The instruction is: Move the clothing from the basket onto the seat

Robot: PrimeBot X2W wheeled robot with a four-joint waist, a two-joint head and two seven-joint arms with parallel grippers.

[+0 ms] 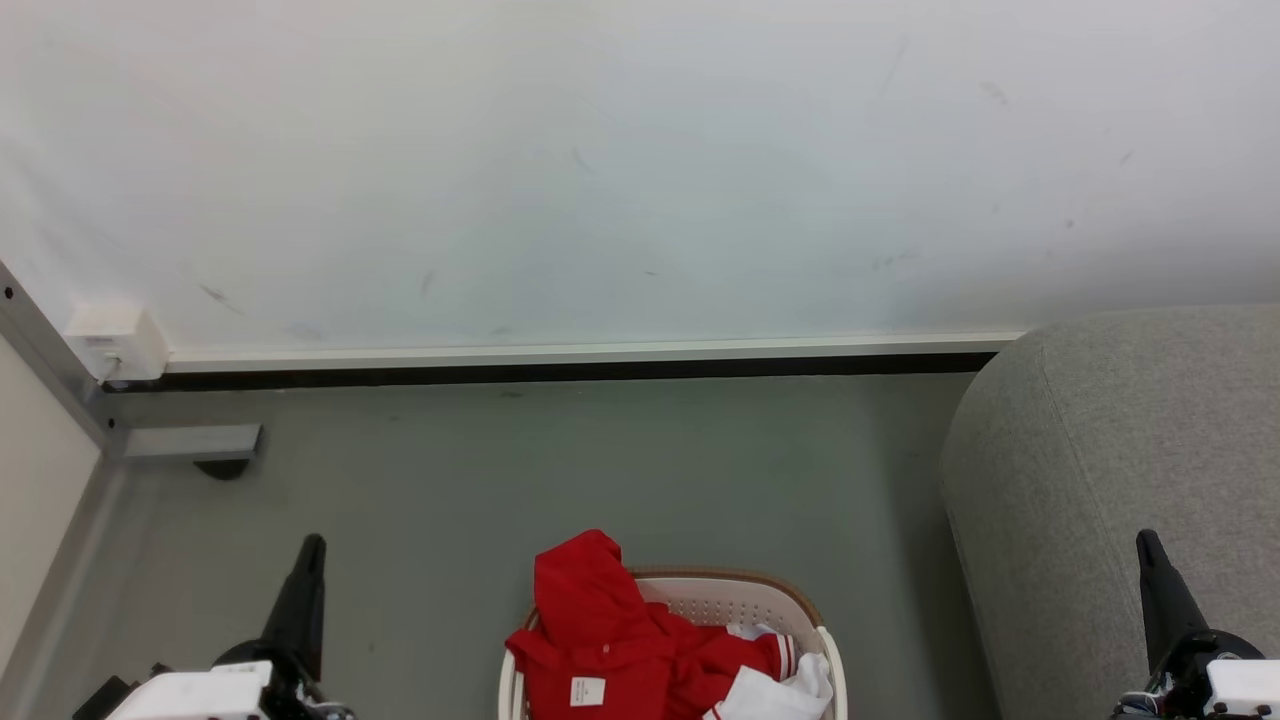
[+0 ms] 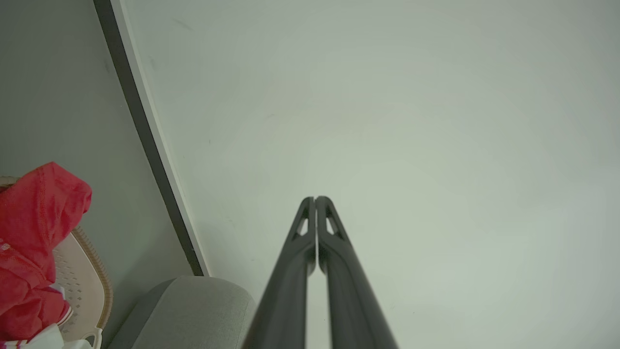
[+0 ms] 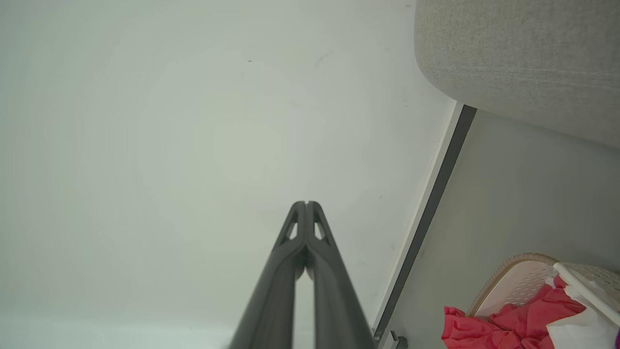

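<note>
- Head view has the red clothing [image 1: 620, 650] heaped in the basket [image 1: 715, 603] at the bottom middle, filling the tub's left half.
- The heap's long axis runs from the near edge toward the wall [image 1: 600, 180]. Its folded peak points that way and hangs over the basket's far-left brown rim.
- A red-and-white striped cuff [image 1: 785, 652] lies at the heap's right side, touching a white cloth [image 1: 790, 690] that rests against the basket's right wall.
- A small white label [image 1: 587, 691] sits on the red fabric near the picture's bottom edge; its print is too small to read.
- The basket stands on a plain grey-green floor [image 1: 560, 470], near but apart from the grey woven seat [image 1: 1080, 480], which bulges in at the right with a rounded, seamed edge.
- The scuffed white wall meets the floor at a pale skirting strip [image 1: 580, 352] with a dark line beneath, and a white box [image 1: 118, 340] sits in the left corner.
- Left wrist view shows the left tool [image 2: 315, 199] with its dark fingers pressed together tip to tip, in the air before the wall.
- Right wrist view shows the right tool [image 3: 306, 203] pressed together the same way.
</note>
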